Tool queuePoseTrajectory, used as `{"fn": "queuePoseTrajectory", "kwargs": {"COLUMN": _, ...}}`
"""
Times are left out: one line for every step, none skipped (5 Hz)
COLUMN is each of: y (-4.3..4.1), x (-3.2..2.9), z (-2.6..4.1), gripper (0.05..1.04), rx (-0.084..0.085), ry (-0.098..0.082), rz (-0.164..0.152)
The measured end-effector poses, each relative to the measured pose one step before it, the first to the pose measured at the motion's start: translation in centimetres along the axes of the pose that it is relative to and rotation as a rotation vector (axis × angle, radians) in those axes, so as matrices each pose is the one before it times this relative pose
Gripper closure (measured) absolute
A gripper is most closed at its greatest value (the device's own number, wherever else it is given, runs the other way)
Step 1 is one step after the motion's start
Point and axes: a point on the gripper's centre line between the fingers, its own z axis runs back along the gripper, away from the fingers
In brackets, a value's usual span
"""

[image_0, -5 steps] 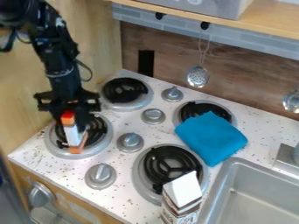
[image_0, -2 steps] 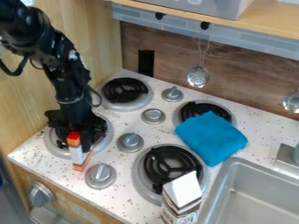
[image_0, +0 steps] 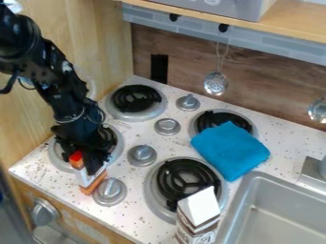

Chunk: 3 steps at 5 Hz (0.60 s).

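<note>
Currently | tool [image_0: 91, 163]: clasping the orange-and-white box [image_0: 87, 177], tilted | box: just left of the lowest stovetop knob [image_0: 110, 191] | blue cloth [image_0: 230, 150]: above right of knob | carton [image_0: 198, 213]: below right

The robot arm [image_0: 64, 95] is wearing a glossy black finish, with bulky, rounded joints and small pale patches breaking up its dark surface. Thin dark cables [image_0: 9, 86] are looping outside its casing, a pale band [image_0: 71, 117] is circling its lower section, and the tool [image_0: 93, 164] is matching in black
</note>
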Motion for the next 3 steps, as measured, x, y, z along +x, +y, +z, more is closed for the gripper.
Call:
{"fn": "queuePoseTrajectory", "kwargs": {"y": -0.097, "x": -0.141, "z": 0.205, "gripper": 0.668, "rx": 0.0013, "ry": -0.0154, "rz": -0.0311}}
{"fn": "queuePoseTrajectory", "kwargs": {"y": 0.264, "x": -0.522, "z": 0.109, "gripper": 0.668, "rx": 0.0113, "ry": -0.0004, "rz": -0.0173}}
{"fn": "queuePoseTrajectory", "kwargs": {"y": 0.591, "x": 0.009, "z": 0.0, "gripper": 0.668, "rx": 0.031, "ry": -0.0054, "rz": -0.001}}
